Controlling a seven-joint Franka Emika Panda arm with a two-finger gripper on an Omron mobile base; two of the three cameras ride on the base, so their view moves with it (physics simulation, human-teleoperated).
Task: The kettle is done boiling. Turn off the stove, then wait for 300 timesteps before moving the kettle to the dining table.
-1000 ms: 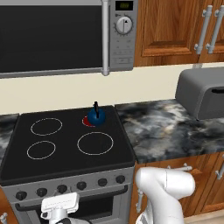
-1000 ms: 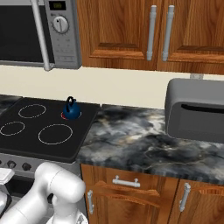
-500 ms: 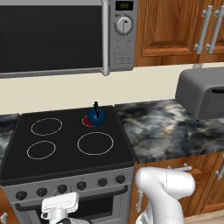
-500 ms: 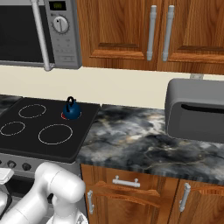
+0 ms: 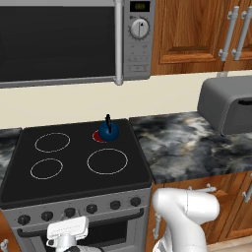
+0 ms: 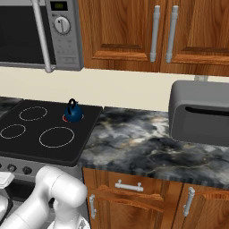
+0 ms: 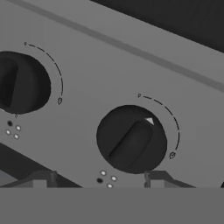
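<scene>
- Compared with the two earlier pairs of base pictures: nothing has shifted. Kettle (image 5: 108,131), arm and hand sit in the same places, so the last second was a hold, not a stroke.
- Kettle stands upright on the rear right burner of the stove (image 5: 74,162); a red glow (image 5: 97,136) shows under its left edge. Judgement: burner not yet off, first step of the task still open.
- Gripper (image 7: 98,183) is low at the stove front, close to the knob row (image 5: 81,210). In the hand view its two finger tips (image 7: 41,180) stand spread, one each side of the lower edge of a dark knob (image 7: 131,139), not touching it.
- That knob's bar lies slanted, its white pointer mark (image 7: 149,120) up near the start of the dial arc. A second knob (image 7: 19,83) sits to its left in that view, bar nearly vertical.
- I cannot tell whether the framed knob governs the glowing burner.
- Meaning: no progress on the switch-off in this interval; the wait and the carry to the dining table cannot start until the glow is gone.
</scene>
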